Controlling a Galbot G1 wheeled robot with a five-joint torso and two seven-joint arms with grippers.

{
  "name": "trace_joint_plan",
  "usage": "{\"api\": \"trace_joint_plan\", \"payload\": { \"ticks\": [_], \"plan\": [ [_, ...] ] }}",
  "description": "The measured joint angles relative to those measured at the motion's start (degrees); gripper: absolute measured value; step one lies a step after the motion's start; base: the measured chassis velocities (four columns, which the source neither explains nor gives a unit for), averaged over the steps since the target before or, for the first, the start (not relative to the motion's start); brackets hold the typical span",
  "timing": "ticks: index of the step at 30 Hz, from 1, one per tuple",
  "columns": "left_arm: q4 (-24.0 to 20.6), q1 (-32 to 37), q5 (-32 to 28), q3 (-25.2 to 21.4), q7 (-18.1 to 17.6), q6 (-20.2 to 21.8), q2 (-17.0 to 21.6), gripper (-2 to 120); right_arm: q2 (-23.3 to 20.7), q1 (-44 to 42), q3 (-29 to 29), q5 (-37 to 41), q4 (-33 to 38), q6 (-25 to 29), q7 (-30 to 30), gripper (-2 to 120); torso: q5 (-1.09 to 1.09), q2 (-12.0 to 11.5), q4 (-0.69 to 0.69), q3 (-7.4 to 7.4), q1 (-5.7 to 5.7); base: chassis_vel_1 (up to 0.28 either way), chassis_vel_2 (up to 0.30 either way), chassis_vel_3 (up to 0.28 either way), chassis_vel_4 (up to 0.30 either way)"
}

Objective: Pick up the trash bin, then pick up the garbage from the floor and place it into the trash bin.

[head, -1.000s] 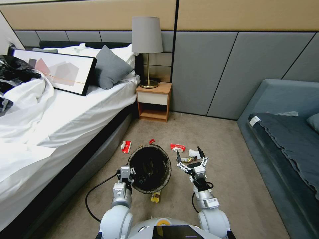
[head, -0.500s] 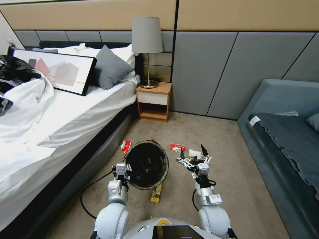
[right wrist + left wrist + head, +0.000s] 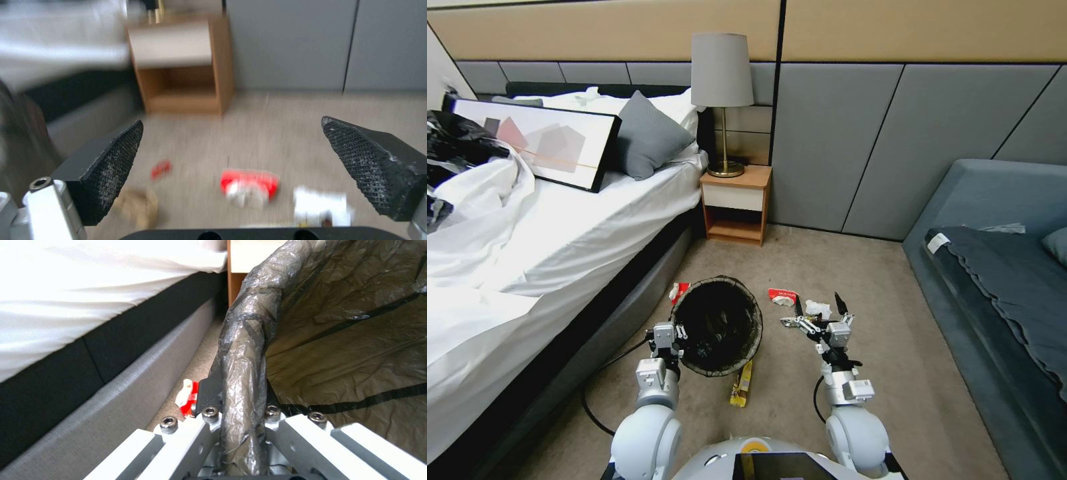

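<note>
Nearest the robot, a yellow wrapper (image 3: 742,385) lies on the carpet (image 3: 907,373) between the two arms, just under the near edge of the trash bin (image 3: 718,327). The left gripper (image 3: 675,331) is clamped on the bin's bag-covered rim at the bin's left side; in the left wrist view the rim (image 3: 242,373) runs straight between the two fingers, pinched there. The bin hangs tilted from that grip, its dark mouth facing up toward the head camera.

The right gripper (image 3: 819,314) hovers to the right of the bin with its fingers spread wide and nothing between them. Just beyond its fingertips lie a white paper scrap (image 3: 818,309) and, a little farther and toward the bin, a crumpled red-and-white packet (image 3: 783,296); both appear between the fingers in the right wrist view, the packet (image 3: 249,185) and the scrap (image 3: 321,204) on the floor ahead.

Past the left gripper, another red-and-white packet (image 3: 678,291) lies beside the bed base (image 3: 627,313). Farthest off stands the wooden nightstand (image 3: 737,205).
</note>
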Motion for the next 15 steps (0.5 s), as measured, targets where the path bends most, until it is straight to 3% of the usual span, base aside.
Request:
{"api": "trace_joint_plan", "payload": {
  "ticks": [11, 15],
  "plan": [
    [0.79, -1.19, -0.14, -1.08, 0.11, 0.13, -0.15, 1, -11.14, 8.76, -8.76, 14.95, -10.5, -12.66, 4.63, 100, 0.01, 0.0, 0.0, 0.0, 0.0, 0.0, 0.0, 0.0, 0.0],
    [1.05, -1.55, -0.17, -1.24, 0.17, 0.13, -0.25, 1, -13.84, 10.99, -11.53, 17.3, -12.4, -14.66, 5.6, 100, 0.0, 0.0, -0.01, 0.01, 0.0, 0.0, 0.0, 0.0, 0.0]
  ]
}}
